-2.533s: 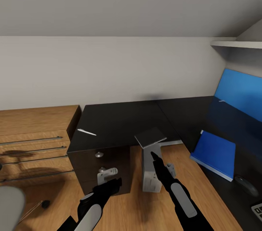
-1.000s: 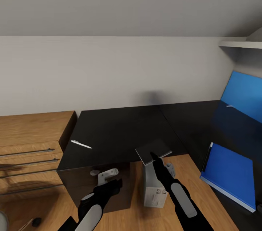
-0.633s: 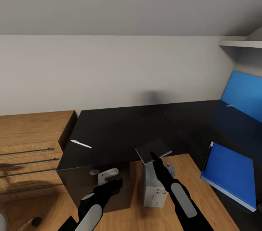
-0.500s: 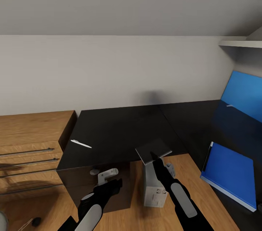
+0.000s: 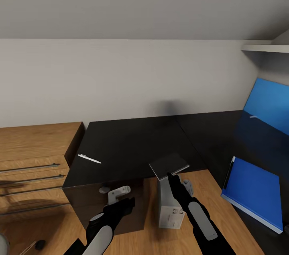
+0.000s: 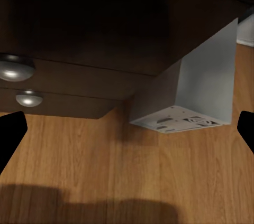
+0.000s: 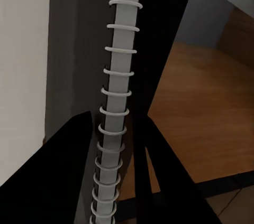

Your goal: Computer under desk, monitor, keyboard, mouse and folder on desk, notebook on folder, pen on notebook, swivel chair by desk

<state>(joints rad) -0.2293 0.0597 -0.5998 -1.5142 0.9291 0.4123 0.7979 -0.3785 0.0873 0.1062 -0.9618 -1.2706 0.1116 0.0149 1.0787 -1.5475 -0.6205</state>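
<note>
Black desk (image 5: pixel 132 142) ahead; right gripper (image 7: pixel 114 145) clamps spiral notebook (image 5: pixel 169 165) between its fingers, left gripper (image 5: pixel 120 203) spread wide

A light wooden dresser (image 5: pixel 36 142) with bar handles stands against the white wall (image 5: pixel 120 78).

A spiral-bound notebook (image 7: pixel 119 102) seen edge-on, its white wire coil running the length of the picture. Two dark fingers (image 7: pixel 63 176) of the right tool (image 7: pixel 114 182) sit on either side of its spine. Beyond it lies wooden floor (image 7: pixel 196 108).
</note>
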